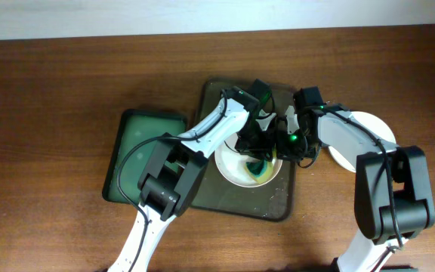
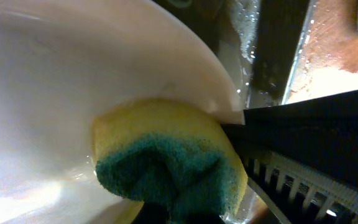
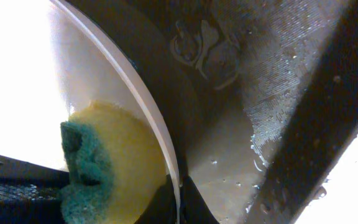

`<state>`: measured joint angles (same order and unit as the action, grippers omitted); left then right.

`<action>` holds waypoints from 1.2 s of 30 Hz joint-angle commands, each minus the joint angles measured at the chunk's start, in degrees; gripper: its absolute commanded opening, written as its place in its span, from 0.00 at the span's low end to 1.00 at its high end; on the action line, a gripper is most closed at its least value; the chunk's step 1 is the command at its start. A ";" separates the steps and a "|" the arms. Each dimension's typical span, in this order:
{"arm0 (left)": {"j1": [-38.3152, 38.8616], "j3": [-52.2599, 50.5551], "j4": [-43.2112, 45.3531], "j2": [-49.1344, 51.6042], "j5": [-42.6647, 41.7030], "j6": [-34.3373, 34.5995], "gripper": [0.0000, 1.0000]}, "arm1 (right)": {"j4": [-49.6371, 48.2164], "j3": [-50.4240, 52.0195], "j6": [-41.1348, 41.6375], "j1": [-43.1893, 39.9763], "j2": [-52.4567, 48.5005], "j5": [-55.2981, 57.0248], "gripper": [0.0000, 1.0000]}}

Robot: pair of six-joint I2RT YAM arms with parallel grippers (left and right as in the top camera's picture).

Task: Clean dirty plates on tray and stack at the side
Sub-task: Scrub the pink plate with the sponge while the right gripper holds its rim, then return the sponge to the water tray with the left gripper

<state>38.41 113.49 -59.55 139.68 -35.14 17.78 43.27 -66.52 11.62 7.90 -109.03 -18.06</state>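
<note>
Yellow sponge, green scrub face showing, is clamped in the left gripper and pressed onto the white plate close to its rim. Right gripper is narrow, with that plate's rim between its jaws; it looks pinched. The plate sits near the middle of the dark tray, whose floor is wet with droplets. A side plate, also white, rests on the wooden table just right of the tray, under the right arm; can't tell if it's one or a stack. Green tray lies just left of the dark one.
</note>
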 commanded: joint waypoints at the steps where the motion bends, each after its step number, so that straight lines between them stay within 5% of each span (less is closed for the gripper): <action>1: 4.09 0.11 -0.90 0.50 -8.22 -3.78 0.00 | -0.85 0.02 -0.15 1.46 -0.44 -0.74 0.04; 4: 4.20 0.11 -7.91 0.50 -4.81 -3.80 0.00 | -1.07 0.02 -0.15 1.46 -0.44 -0.74 0.04; 6: 4.35 0.13 -13.40 0.50 8.17 -2.91 0.00 | -1.07 0.02 -0.15 1.46 -0.44 -0.74 0.04; 9: 2.95 0.15 -17.53 0.46 40.52 8.68 0.00 | -1.09 0.02 -0.15 1.46 -0.44 -0.74 0.04; 13: -2.23 0.15 -21.53 0.46 58.84 14.69 0.00 | -1.03 0.02 -0.15 1.46 -0.44 -0.74 0.04; 22: -6.93 6.78 -28.39 -0.74 55.39 15.13 0.00 | -0.20 0.04 -0.17 1.46 -0.44 0.68 0.04; 30: -12.31 11.02 -37.20 -18.84 55.60 11.93 0.00 | 3.61 0.02 -0.37 1.46 1.07 0.50 0.06; 36: -21.62 -15.98 -18.08 -18.82 54.23 11.58 0.00 | 3.58 0.02 -0.39 1.46 1.09 0.52 0.07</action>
<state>19.84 106.24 -83.22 120.44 19.59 30.68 46.76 -66.74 11.73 9.67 -109.14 -19.25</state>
